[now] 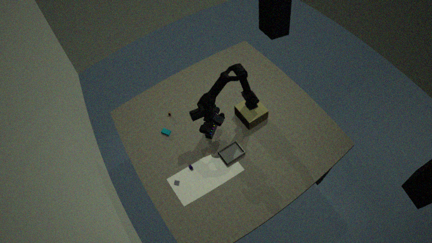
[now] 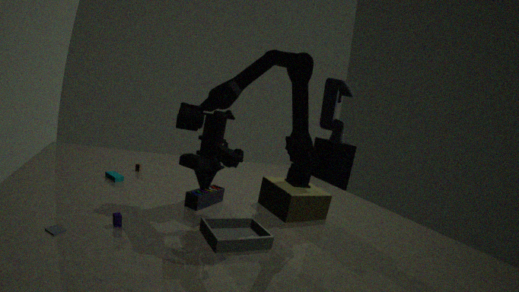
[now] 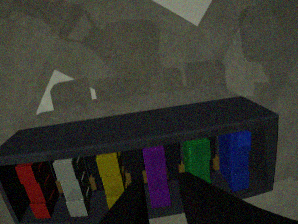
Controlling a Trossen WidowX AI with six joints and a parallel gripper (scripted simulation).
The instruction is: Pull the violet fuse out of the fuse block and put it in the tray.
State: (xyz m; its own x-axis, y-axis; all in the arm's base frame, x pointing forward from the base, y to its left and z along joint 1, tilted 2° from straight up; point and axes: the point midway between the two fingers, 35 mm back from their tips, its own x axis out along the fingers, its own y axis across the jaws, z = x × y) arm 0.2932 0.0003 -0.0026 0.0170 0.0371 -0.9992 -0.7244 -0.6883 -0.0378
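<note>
The fuse block (image 1: 209,136) (image 2: 205,201) (image 3: 125,131) is a dark open-topped box with a row of upright fuses: red, white, yellow, violet, green and blue. The violet fuse (image 3: 157,176) stands in its slot between yellow and green. My gripper (image 2: 205,188) (image 3: 161,185) points down over the block, its fingers slightly open. In the wrist view the fingertips appear on either side of the violet fuse, with gaps beside it. The exact fingertip height over the fuses is hard to tell. The grey tray (image 1: 231,154) (image 2: 243,245) is empty, beside the block.
The green fuse (image 3: 197,159) and yellow fuse (image 3: 110,175) are close beside the fingers. A small purple object (image 1: 190,167) (image 2: 117,220), a grey square (image 1: 177,183) (image 2: 55,230) and a teal block (image 1: 166,131) (image 2: 114,176) lie on the table. The arm stands on a yellowish box (image 1: 249,116) (image 2: 310,207).
</note>
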